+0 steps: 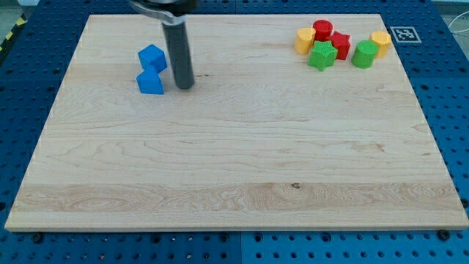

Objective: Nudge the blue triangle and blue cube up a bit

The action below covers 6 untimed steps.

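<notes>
My tip (184,86), a bare rod carrying nothing, is sitting just right of the blue triangle (149,81); the blue cube (152,58) is lying up-left. I'm needing to get below both.

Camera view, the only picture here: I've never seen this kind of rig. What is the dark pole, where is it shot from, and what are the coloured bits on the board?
The dark pole is the end of a robot arm. It has no gripper and holds nothing; it only pushes things with my tip, which rests on the wooden board. There is a single camera, looking down at the board from above its near edge; its mounting is not on record. Just left of my tip lie two blue blocks, touching: one toward the view's top, the other below it. At the view's top right sits a cluster: two yellow blocks, two red blocks and two green blocks.
</notes>
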Available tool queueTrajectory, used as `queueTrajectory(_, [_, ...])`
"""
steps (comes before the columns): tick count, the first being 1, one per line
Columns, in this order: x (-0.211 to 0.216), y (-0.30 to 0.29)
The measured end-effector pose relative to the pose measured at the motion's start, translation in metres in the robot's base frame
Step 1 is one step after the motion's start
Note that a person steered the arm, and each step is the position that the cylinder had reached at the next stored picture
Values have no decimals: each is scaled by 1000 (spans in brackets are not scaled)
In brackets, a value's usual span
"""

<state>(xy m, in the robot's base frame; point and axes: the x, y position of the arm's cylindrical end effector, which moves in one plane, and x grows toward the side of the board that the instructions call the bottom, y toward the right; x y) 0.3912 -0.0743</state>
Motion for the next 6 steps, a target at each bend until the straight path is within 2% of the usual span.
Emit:
queueTrajectory(1, [33, -11])
queueTrajectory(2, [43, -52])
queueTrajectory(4, [8, -65])
queueTrajectory(6, [-2, -60])
